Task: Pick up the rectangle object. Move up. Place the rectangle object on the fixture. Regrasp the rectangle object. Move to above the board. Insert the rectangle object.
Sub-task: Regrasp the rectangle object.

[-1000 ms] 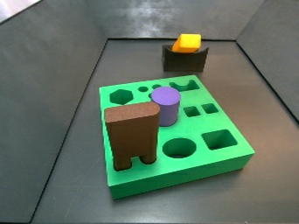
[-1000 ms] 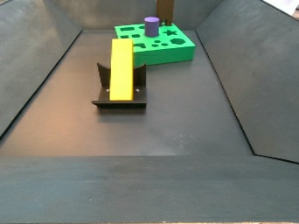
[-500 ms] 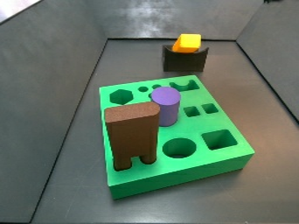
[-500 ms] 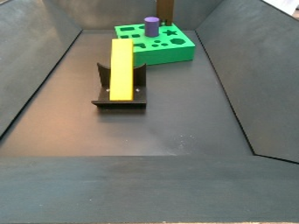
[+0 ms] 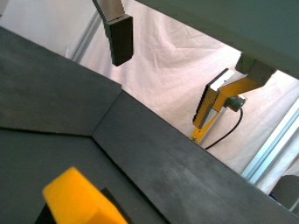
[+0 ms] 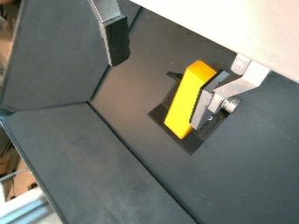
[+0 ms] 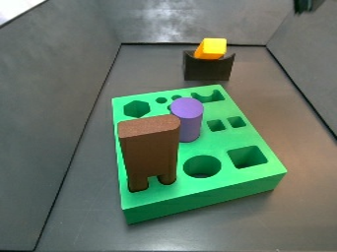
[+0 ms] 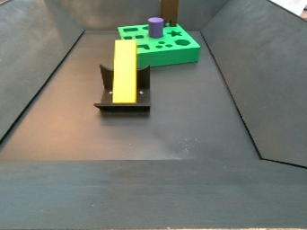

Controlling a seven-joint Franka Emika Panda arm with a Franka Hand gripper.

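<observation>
Dark grey floor carried the yellow-orange rectangular block across the dark notched fixture; gripper hung above, fingers spread, empty.

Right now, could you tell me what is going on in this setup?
The rectangle object lies across the fixture, away from the board. The gripper hangs above it; its jaws are open and empty, with both finger pads showing in both wrist views. A brown block and purple cylinder stand in the board.
</observation>
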